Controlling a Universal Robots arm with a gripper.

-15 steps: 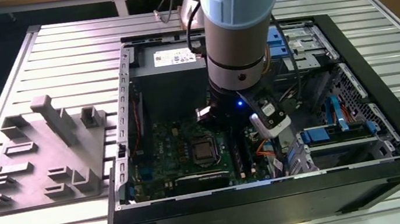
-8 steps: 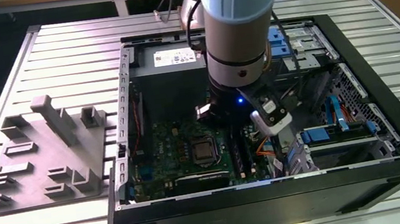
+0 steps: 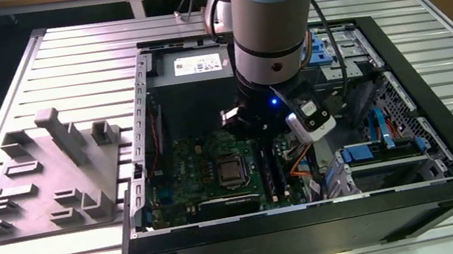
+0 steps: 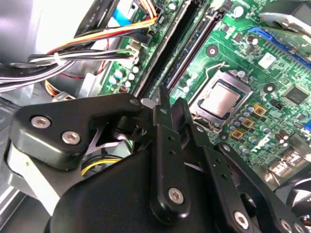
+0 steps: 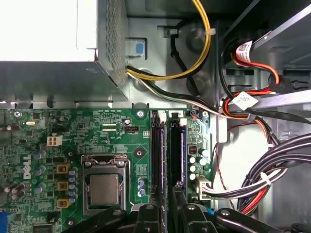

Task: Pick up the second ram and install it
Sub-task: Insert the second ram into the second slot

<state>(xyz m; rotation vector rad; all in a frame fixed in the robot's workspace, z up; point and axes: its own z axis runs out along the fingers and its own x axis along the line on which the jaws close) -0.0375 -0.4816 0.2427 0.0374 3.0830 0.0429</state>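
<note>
My gripper (image 3: 267,148) reaches down into the open computer case (image 3: 444,156), over the memory slots beside the processor socket (image 5: 104,187). Two long dark sticks stand in neighbouring slots. The second ram (image 5: 176,155), the one nearer to the socket, runs straight in between my black fingers (image 5: 146,216). In the second wrist view the fingertips (image 4: 163,104) stand a narrow gap apart, on either side of the near end of that stick (image 4: 170,46). The other stick (image 5: 156,155) sits just beside it.
A grey plastic tray (image 3: 46,172) with upright posts lies on the slatted table at the exterior view's left. Bundled cables (image 5: 272,170) crowd the side of the slots away from the socket. The power supply (image 5: 48,29) and drive bays (image 3: 380,145) hem in the board.
</note>
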